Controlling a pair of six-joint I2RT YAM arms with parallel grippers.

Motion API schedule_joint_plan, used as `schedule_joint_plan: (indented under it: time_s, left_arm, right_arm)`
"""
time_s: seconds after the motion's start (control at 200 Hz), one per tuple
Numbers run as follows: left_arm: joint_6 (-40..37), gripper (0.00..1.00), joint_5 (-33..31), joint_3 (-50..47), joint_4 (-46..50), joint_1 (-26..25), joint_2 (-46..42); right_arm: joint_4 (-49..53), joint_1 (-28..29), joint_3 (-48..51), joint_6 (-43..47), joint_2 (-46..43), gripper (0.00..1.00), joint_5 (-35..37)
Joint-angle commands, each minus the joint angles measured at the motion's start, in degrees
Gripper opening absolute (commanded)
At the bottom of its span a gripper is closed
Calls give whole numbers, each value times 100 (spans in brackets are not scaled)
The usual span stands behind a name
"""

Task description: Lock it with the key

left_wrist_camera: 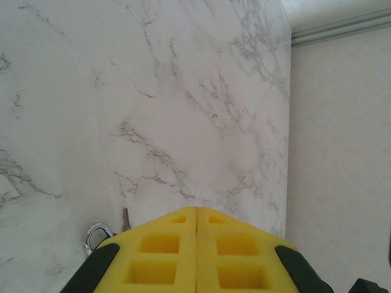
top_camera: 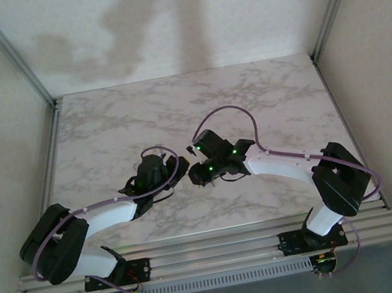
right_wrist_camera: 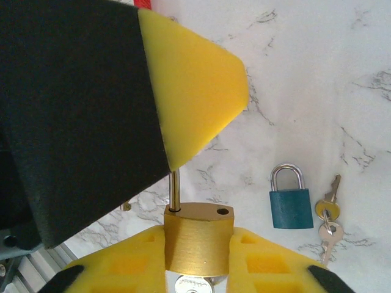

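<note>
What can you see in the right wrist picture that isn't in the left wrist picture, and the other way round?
Right wrist view: the right gripper squeezes a gold padlock whose shackle is popped open. A blue-green padlock and keys lie on the marble table.
Left wrist view: the left gripper has its fingers pressed together, a silver loop peeks out beside them, and a wall stands past the table edge.
Both: that marble table and yellow pads.
</note>
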State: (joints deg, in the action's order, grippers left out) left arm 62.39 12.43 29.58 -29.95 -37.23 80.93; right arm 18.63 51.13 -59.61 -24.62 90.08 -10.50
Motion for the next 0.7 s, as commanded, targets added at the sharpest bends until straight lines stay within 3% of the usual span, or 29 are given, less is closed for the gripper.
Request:
schedule_joint_plan:
  time_s: [0.0,0.4,0.696]
  left_arm:
    - [10,0,-71,-101,84,58,-173]
    - [50,0,-152,-150,130,58,-275]
    - [73,0,-132,-164,126,65,-341]
  right_arm:
    - [-54,71,-1,91,-175,28,-20]
    - [-44,64,83,74,-266,45,-13]
    - [-302,127,240,-31,-187,43,-86]
